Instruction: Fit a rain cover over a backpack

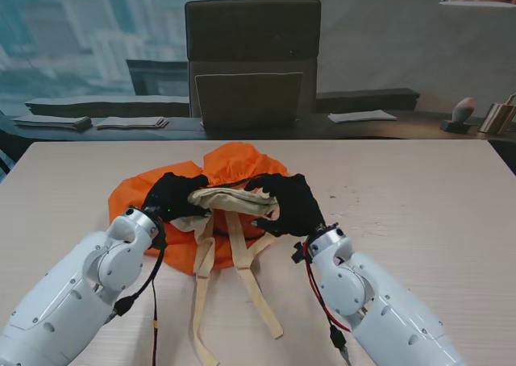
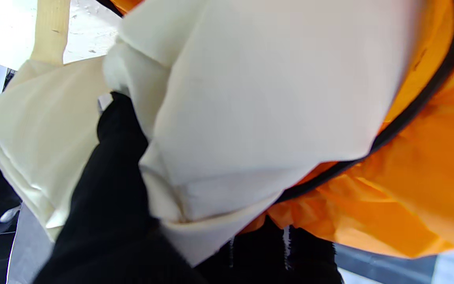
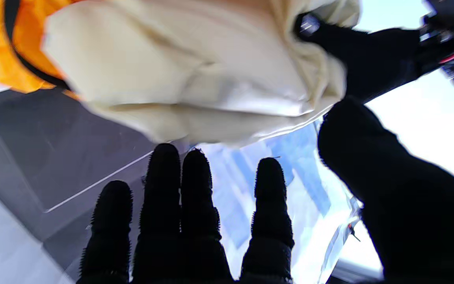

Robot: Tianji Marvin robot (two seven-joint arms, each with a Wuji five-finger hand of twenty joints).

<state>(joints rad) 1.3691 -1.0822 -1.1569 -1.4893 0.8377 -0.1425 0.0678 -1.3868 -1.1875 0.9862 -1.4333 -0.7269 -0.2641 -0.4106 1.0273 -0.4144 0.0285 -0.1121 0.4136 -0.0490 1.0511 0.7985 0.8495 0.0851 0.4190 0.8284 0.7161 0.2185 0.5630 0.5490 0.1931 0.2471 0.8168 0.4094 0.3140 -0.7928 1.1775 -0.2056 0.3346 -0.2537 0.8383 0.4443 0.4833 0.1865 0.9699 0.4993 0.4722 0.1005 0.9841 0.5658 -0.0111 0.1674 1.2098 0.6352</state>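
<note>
The cream backpack (image 1: 230, 199) is lifted a little over the orange rain cover (image 1: 234, 163), which lies crumpled on the table (image 1: 419, 189). Its straps (image 1: 242, 261) trail toward me. My left hand (image 1: 173, 195) grips the bag's left end; in its wrist view a gloved thumb (image 2: 112, 165) presses into the cream fabric (image 2: 270, 98), beside the cover's black elastic hem (image 2: 416, 114). My right hand (image 1: 289, 203) is at the bag's right end. Its fingers (image 3: 195, 205) are stretched out straight just short of the cream fabric (image 3: 195, 79), thumb (image 3: 369, 157) spread beside it.
An office chair (image 1: 252, 60) stands behind the table's far edge. A dark counter behind it carries papers (image 1: 363, 116) and small items (image 1: 461, 114). Black and red cables (image 1: 318, 293) hang from my wrists over the near table.
</note>
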